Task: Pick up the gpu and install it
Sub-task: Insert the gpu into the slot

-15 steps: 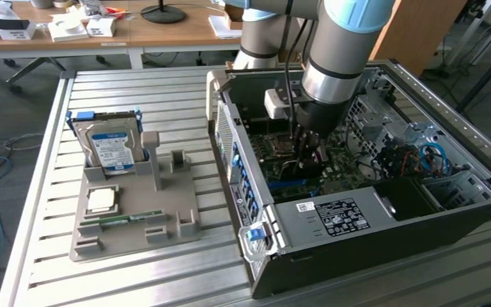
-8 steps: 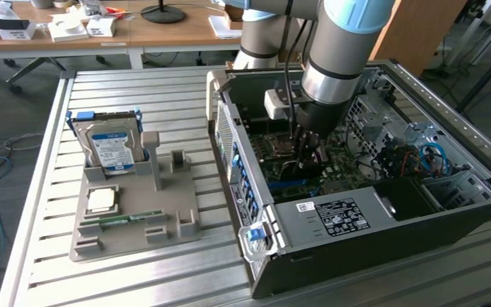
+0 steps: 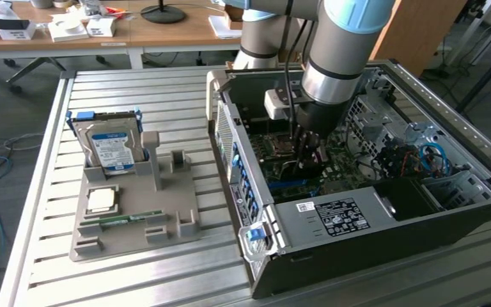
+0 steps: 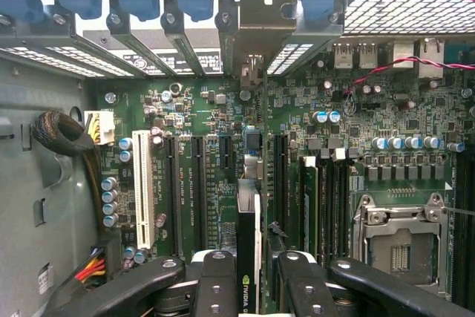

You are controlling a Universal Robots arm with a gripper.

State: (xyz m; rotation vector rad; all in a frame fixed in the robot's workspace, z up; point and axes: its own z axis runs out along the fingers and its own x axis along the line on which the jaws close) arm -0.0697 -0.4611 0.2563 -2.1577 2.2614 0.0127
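My gripper (image 4: 249,291) is deep inside the open computer case (image 3: 331,217), just above the motherboard (image 4: 200,109). It is shut on the gpu (image 4: 249,213), which I see edge-on as a thin dark card with a green logo between the black fingers (image 4: 215,287). The card runs away from the gripper along the board, between two black expansion slots (image 4: 178,191). Its pale metal end piece (image 4: 266,24) stands at the case's rear slot openings. In the exterior view the gripper (image 3: 305,157) hangs low over the board, and the card is hard to make out.
A grey parts holder (image 3: 135,224) on the slatted table carries the blue-labelled hard drive (image 3: 109,147), a processor chip (image 3: 100,199) and a green memory stick (image 3: 130,219). Near the card are a white slot (image 4: 143,191), memory modules (image 4: 310,206), the processor socket (image 4: 401,243) and a cable bundle (image 4: 63,135).
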